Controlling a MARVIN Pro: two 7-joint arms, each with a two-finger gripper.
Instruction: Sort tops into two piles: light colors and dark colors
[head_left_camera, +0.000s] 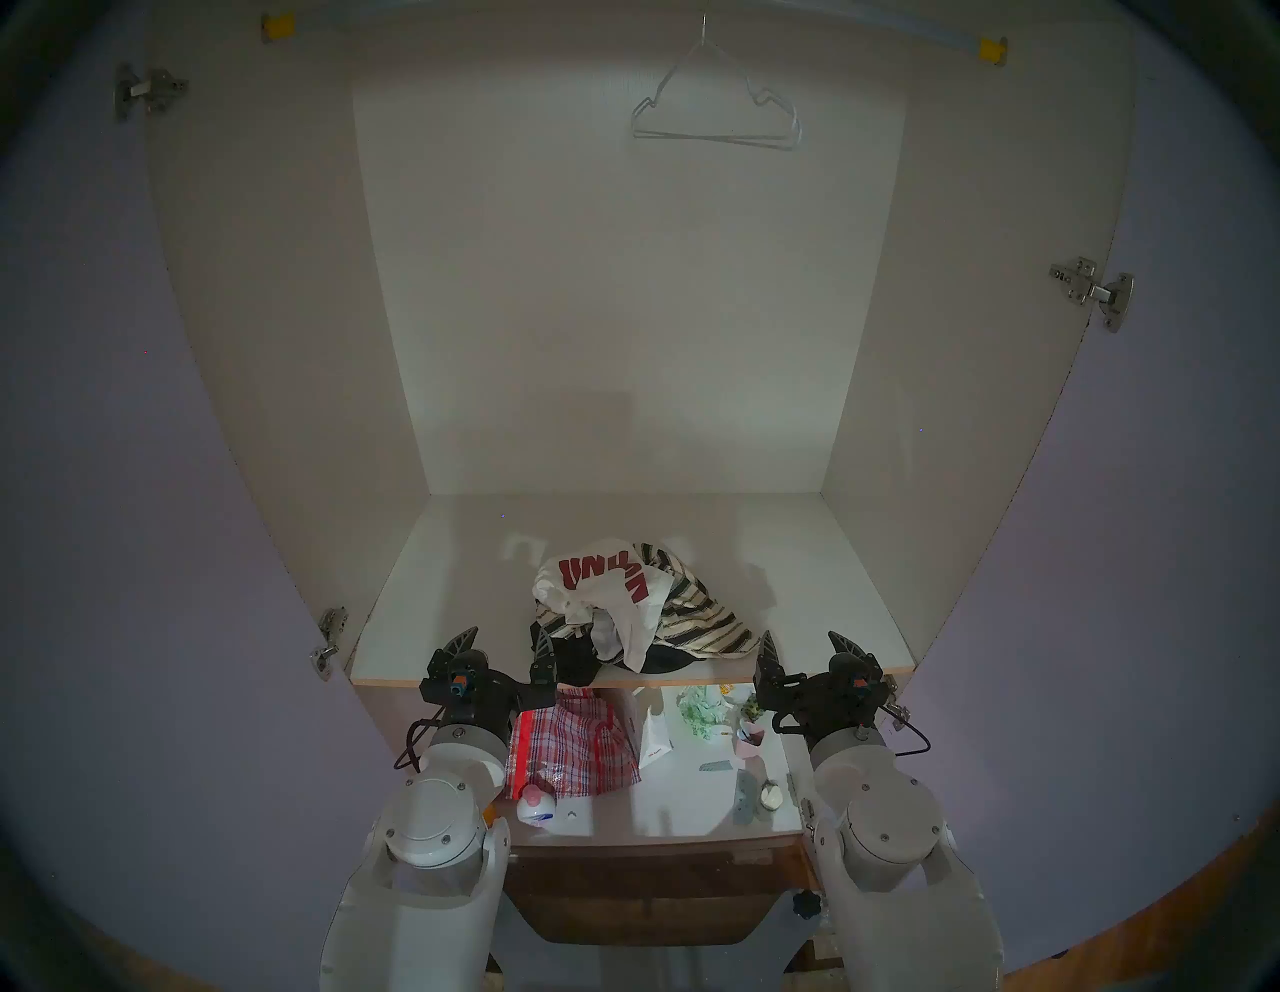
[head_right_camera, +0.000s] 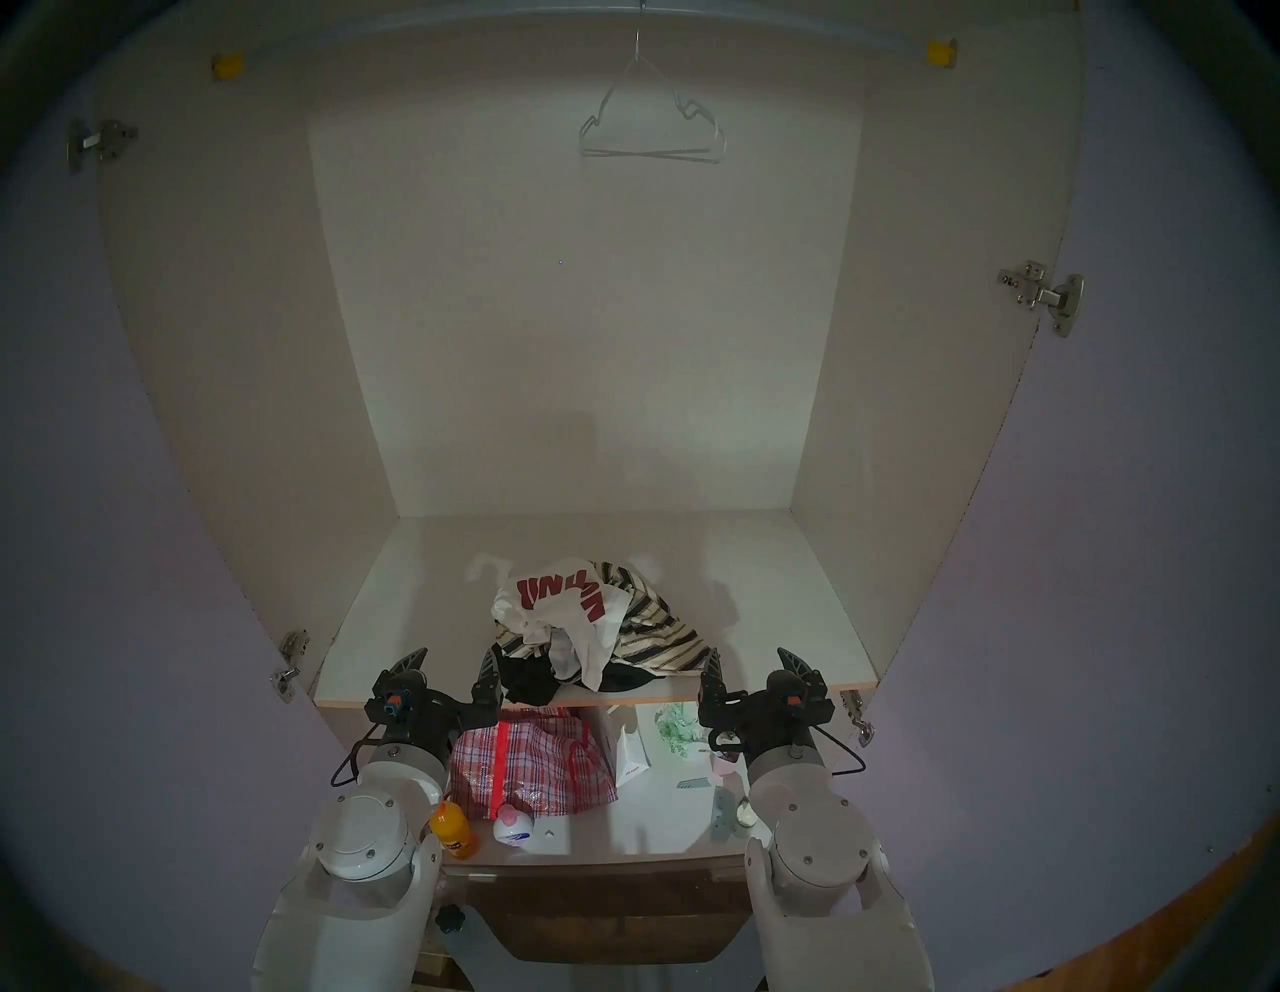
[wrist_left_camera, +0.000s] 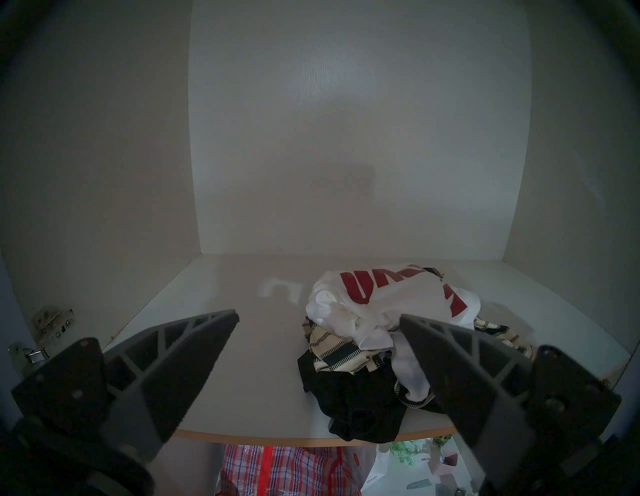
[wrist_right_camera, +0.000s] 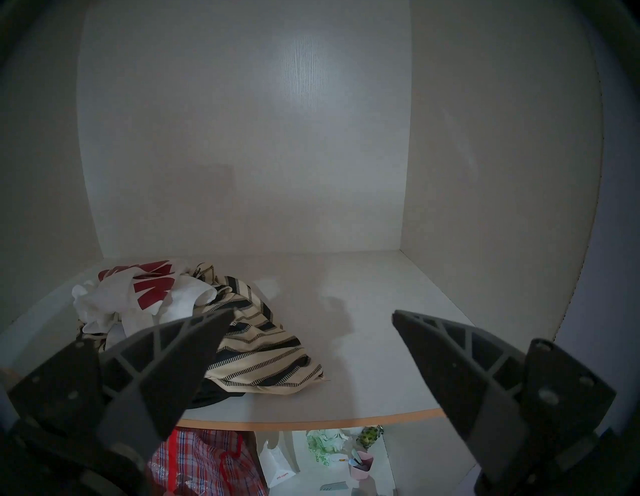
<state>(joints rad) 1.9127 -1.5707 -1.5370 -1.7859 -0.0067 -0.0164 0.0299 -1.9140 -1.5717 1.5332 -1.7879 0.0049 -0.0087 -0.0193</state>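
All the tops lie in a single heap at the middle front of the white wardrobe shelf (head_left_camera: 443, 596). A white top with red letters (head_left_camera: 601, 580) (wrist_left_camera: 388, 294) (wrist_right_camera: 145, 294) is on top of it. Under it a cream-and-black striped top (head_left_camera: 699, 623) (wrist_right_camera: 256, 353) spreads to the right, and black cloth (head_left_camera: 575, 658) (wrist_left_camera: 353, 398) hangs at the shelf's front edge. My left gripper (head_left_camera: 509, 641) hovers open just left of the heap, at the shelf's front edge. My right gripper (head_left_camera: 803, 644) is open to the heap's right. Neither holds anything.
A wire hanger (head_left_camera: 717, 114) hangs from the rail high up. On the lower shelf below stand a red-and-blue checked bag (head_left_camera: 571, 748), a white paper bag (head_left_camera: 654, 741), a pink cup (head_left_camera: 751, 734), bottles (head_right_camera: 454, 828) and small items. Open wardrobe doors flank both arms.
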